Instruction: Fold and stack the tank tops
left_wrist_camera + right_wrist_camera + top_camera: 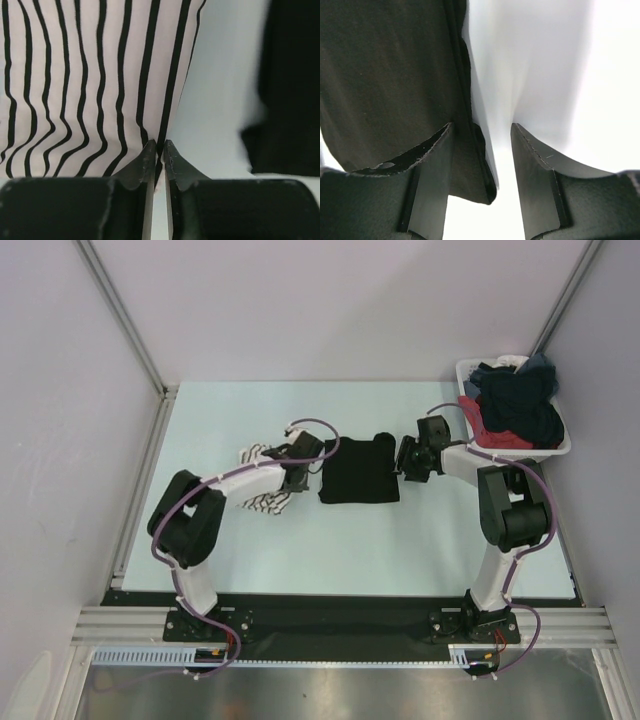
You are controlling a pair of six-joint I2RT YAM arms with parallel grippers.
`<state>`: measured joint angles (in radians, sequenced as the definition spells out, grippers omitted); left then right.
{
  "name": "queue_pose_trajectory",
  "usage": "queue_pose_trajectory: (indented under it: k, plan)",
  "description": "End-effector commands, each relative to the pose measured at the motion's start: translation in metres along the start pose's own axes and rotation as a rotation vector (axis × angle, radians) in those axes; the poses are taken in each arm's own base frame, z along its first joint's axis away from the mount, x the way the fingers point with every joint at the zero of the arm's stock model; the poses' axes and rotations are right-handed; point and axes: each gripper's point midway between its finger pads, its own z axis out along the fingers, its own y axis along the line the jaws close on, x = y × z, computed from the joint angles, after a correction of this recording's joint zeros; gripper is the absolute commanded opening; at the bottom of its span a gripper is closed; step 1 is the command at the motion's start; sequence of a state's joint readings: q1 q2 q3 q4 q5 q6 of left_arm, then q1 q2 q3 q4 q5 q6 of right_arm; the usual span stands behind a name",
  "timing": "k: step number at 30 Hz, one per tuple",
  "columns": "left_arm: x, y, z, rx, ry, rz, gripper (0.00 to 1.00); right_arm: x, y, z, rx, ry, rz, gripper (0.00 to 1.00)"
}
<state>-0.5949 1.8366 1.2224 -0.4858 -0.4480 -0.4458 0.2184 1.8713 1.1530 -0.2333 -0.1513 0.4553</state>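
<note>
Partway, pinched unfolded striped top in near-shut left gripper, straddled edge of folded black top with half-open right gripper; stacking undone.

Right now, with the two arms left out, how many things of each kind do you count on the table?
Tank tops lying on the table: 2, the striped tank top and the black tank top
Basket: 1, the white basket
Heap of clothes in the basket: 1 heap, its pieces cannot be counted
Total: 4
</note>
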Motion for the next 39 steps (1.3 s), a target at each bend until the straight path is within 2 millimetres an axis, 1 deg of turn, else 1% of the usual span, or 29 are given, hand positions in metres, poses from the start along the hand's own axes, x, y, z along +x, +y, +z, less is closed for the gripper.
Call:
queue_pose_trajectory:
  k: [1, 2, 3, 6, 9, 10, 11, 13, 14, 15, 16, 17, 18, 19, 20, 21, 22, 23, 24, 25, 28, 29, 30, 31, 32, 34, 36, 37, 39]
  plan:
    - [-0.023, -0.033, -0.043, 0.114, -0.121, -0.075, 0.17, -0.016, 0.003, -0.013, 0.000, -0.072, 0.002, 0.53]
    - [-0.017, -0.044, -0.052, 0.147, -0.127, -0.052, 0.19, -0.017, 0.003, -0.013, 0.000, -0.076, 0.002, 0.53]
    - [-0.014, -0.047, -0.056, 0.156, -0.129, -0.051, 0.36, -0.019, 0.004, -0.016, -0.002, -0.085, 0.001, 0.53]
    - [-0.001, -0.046, -0.068, 0.170, -0.127, -0.052, 0.67, -0.022, 0.008, -0.021, -0.015, -0.105, -0.002, 0.53]
    - [0.002, -0.038, -0.087, 0.215, -0.152, -0.074, 0.72, -0.026, 0.019, -0.029, -0.038, -0.131, -0.012, 0.53]
    - [0.000, -0.034, -0.093, 0.228, -0.167, -0.085, 0.72, -0.027, 0.023, -0.032, -0.045, -0.139, -0.020, 0.50]
    - [-0.004, -0.027, -0.106, 0.248, -0.199, -0.099, 0.72, -0.026, 0.034, -0.035, -0.065, -0.144, -0.040, 0.48]
    - [-0.013, -0.013, -0.112, 0.246, -0.235, -0.128, 0.72, -0.027, 0.058, -0.043, -0.139, -0.146, -0.060, 0.41]
    - [-0.017, -0.006, -0.116, 0.257, -0.250, -0.146, 0.70, -0.026, 0.069, -0.044, -0.174, -0.141, -0.070, 0.37]
    - [-0.018, -0.006, -0.117, 0.299, -0.241, -0.149, 0.66, -0.024, 0.095, -0.050, -0.251, -0.131, -0.097, 0.34]
    - [-0.028, 0.005, -0.111, 0.305, -0.254, -0.196, 0.63, -0.021, 0.107, -0.049, -0.283, -0.118, -0.102, 0.28]
    - [-0.029, 0.010, -0.109, 0.327, -0.254, -0.215, 0.61, -0.020, 0.120, -0.050, -0.318, -0.110, -0.113, 0.25]
    - [-0.028, 0.002, -0.111, 0.410, -0.233, -0.222, 0.57, -0.016, 0.150, -0.056, -0.400, -0.103, -0.147, 0.22]
    - [-0.042, 0.009, -0.106, 0.437, -0.272, -0.272, 0.54, -0.015, 0.164, -0.058, -0.433, -0.098, -0.145, 0.14]
    - [-0.040, 0.008, -0.101, 0.472, -0.257, -0.299, 0.51, -0.009, 0.176, -0.052, -0.461, -0.080, -0.158, 0.10]
    - [-0.043, 0.007, -0.099, 0.504, -0.258, -0.315, 0.45, -0.006, 0.202, -0.058, -0.517, -0.075, -0.182, 0.06]
    - [-0.053, 0.004, -0.100, 0.567, -0.275, -0.335, 0.41, -0.003, 0.214, -0.058, -0.542, -0.067, -0.181, 0.00]
    - [-0.053, 0.003, -0.093, 0.574, -0.257, -0.352, 0.37, 0.000, 0.223, -0.049, -0.563, -0.050, -0.155, 0.00]
    - [-0.055, 0.002, -0.089, 0.579, -0.256, -0.360, 0.29, 0.006, 0.234, -0.049, -0.606, -0.021, -0.144, 0.00]
    - [-0.059, -0.002, -0.088, 0.606, -0.263, -0.365, 0.26, 0.005, 0.251, -0.050, -0.658, -0.032, -0.141, 0.00]
    - [-0.057, -0.009, -0.072, 0.610, -0.230, -0.386, 0.13, 0.009, 0.272, -0.033, -0.717, -0.012, -0.066, 0.00]
    - [-0.051, -0.010, -0.065, 0.610, -0.219, -0.401, 0.12, 0.002, 0.283, -0.034, -0.745, -0.034, -0.053, 0.00]
    - [-0.053, -0.011, -0.063, 0.618, -0.233, -0.410, 0.10, 0.008, 0.283, -0.019, -0.744, -0.005, -0.013, 0.00]
    - [-0.049, -0.012, -0.060, 0.620, -0.228, -0.419, 0.09, 0.012, 0.291, -0.016, -0.771, 0.008, -0.001, 0.00]
    - [-0.036, -0.014, -0.052, 0.616, -0.195, -0.428, 0.07, 0.008, 0.303, -0.016, -0.819, -0.006, 0.002, 0.00]
    - [-0.031, -0.014, -0.045, 0.628, -0.193, -0.442, 0.05, 0.022, 0.308, 0.003, -0.844, 0.057, 0.050, 0.00]
    - [-0.016, -0.011, -0.037, 0.629, -0.163, -0.467, 0.03, 0.023, 0.319, 0.007, -0.904, 0.052, 0.068, 0.00]
    - [-0.016, -0.007, -0.033, 0.631, -0.174, -0.490, 0.01, 0.031, 0.316, 0.021, -0.898, 0.083, 0.108, 0.00]
    - [-0.003, 0.000, -0.023, 0.612, -0.152, -0.518, 0.01, 0.029, 0.326, 0.024, -0.941, 0.084, 0.118, 0.00]
